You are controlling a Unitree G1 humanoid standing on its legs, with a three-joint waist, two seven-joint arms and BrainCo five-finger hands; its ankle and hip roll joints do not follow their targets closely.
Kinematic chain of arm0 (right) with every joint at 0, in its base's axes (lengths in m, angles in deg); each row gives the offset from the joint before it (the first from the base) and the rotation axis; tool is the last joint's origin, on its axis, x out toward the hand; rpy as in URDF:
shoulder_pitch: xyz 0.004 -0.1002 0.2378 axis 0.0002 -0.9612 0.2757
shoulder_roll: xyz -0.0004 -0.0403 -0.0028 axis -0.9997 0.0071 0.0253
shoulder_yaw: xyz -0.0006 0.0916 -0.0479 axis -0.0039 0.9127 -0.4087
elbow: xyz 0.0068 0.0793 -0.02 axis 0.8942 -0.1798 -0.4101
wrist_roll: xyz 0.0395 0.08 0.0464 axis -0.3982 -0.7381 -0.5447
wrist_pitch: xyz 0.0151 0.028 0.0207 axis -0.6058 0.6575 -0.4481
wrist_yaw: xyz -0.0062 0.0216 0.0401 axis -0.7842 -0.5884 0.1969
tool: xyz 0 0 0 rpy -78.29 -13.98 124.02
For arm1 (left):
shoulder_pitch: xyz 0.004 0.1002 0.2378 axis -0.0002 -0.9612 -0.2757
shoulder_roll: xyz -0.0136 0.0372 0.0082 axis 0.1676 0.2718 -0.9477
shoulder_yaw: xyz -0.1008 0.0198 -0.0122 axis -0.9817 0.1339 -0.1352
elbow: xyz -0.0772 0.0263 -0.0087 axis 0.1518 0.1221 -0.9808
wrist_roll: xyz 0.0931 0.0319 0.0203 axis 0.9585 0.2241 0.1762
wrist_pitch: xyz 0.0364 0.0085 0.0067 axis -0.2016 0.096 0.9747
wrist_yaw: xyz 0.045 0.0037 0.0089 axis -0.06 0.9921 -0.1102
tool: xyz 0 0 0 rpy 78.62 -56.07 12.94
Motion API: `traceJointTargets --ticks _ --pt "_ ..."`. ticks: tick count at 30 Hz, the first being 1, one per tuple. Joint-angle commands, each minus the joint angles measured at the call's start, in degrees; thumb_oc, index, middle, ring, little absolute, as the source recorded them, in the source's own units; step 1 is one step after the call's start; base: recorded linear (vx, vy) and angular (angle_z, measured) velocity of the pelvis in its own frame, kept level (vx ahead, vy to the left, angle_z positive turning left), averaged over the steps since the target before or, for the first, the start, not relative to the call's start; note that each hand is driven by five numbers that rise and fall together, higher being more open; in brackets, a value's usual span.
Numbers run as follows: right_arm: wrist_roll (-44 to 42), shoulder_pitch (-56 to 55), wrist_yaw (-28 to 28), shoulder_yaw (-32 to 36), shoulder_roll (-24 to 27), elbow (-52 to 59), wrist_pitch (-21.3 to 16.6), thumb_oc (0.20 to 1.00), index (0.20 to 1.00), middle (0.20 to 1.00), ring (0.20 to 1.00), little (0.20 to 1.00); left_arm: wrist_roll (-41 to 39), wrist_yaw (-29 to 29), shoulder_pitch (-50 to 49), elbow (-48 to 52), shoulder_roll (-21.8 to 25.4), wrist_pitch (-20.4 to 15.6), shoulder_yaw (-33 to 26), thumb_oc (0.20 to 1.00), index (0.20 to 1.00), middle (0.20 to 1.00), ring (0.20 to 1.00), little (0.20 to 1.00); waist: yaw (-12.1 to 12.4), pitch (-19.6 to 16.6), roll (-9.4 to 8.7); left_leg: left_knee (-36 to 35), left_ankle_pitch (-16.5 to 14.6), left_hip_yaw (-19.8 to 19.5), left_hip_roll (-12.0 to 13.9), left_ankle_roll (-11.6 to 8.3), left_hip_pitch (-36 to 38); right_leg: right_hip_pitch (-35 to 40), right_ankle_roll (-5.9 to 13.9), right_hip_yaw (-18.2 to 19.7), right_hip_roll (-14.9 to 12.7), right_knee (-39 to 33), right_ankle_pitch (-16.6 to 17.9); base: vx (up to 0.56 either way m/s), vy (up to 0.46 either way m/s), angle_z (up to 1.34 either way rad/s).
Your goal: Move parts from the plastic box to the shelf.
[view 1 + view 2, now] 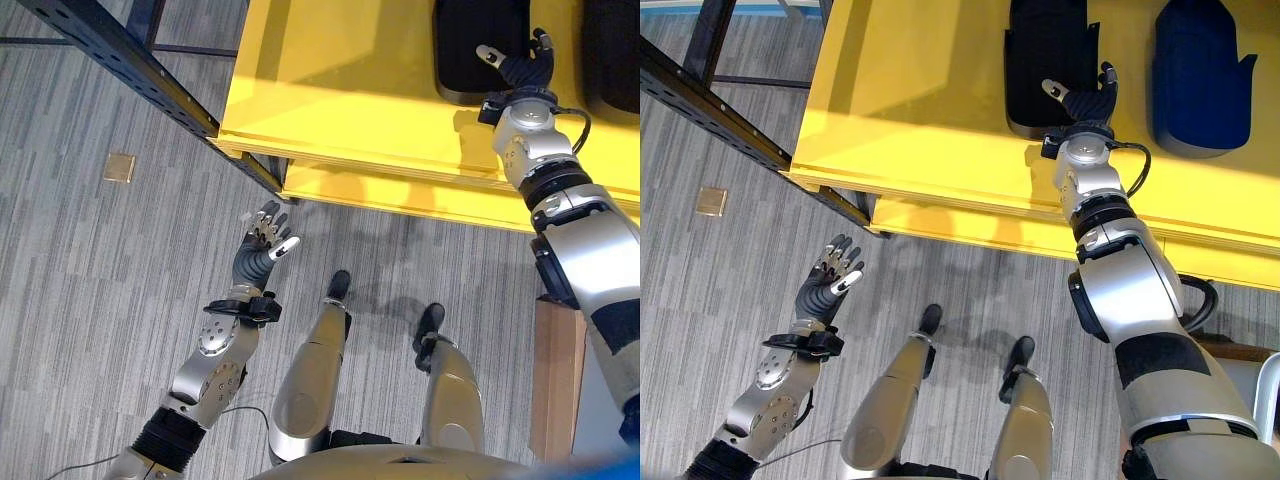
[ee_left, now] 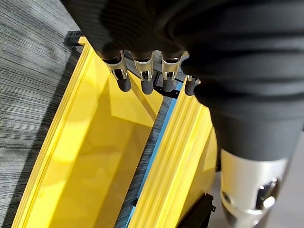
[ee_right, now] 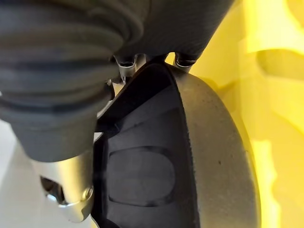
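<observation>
Yellow flat shelf board [image 1: 920,90] carries two moulded parts side by side: a black plastic shell-shaped part [image 1: 1040,60] and, well apart to its right, a dark blue part of like shape [image 1: 1200,80]. Both lie with their long axis running away from the robot, rounded end toward the shelf's front edge; their far ends are cut off. The right hand [image 1: 1085,100] rests on the black part's near end, thumb over it, fingers beyond its right side wall; whether they clamp it is hard to tell. The left hand [image 1: 262,248] hangs over the grey striped floor [image 1: 80,260], fingers relaxed, apart, holding nothing.
</observation>
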Motion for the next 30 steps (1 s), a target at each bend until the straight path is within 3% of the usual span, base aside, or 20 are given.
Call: traceJointTargets --ticks 1,30 --pt "-2.53 1.49 1.64 0.97 -3.66 3.1 -0.29 1.0 1.0 1.0 1.0 1.0 -0.98 0.23 0.65 2.55 2.46 -2.4 -0.81 1.0 1.0 1.0 1.0 1.0 2.65 1.42 -0.96 1.77 -3.49 1.73 0.77 0.73 -1.72 5.66 -0.94 0.64 -0.07 5.02 -8.55 0.0 0.0 0.0" --pt "-4.37 0.94 0.64 3.33 -5.92 2.59 -0.47 1.0 1.0 1.0 1.0 1.0 -0.8 -0.19 0.66 2.28 2.67 -2.37 -0.5 1.0 1.0 1.0 1.0 1.0 2.85 1.71 -0.82 2.99 -4.11 2.3 0.29 1.24 -2.5 5.48 -0.82 1.19 -0.32 4.94 -8.42 0.0 0.0 0.0"
